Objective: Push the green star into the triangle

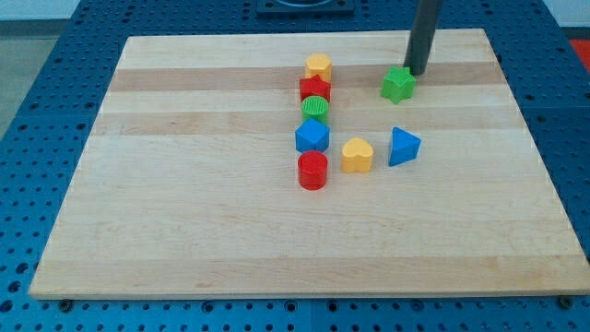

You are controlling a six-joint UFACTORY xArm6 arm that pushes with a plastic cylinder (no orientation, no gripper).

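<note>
The green star lies near the view's top right of the wooden board. My tip stands just above and to the right of the star, touching or nearly touching its upper right edge. The blue triangle lies below the star, toward the view's bottom, with a gap between them.
A column of blocks stands left of the star: a yellow hexagon, a red star, a green cylinder, a blue block and a red cylinder. A yellow heart lies just left of the triangle.
</note>
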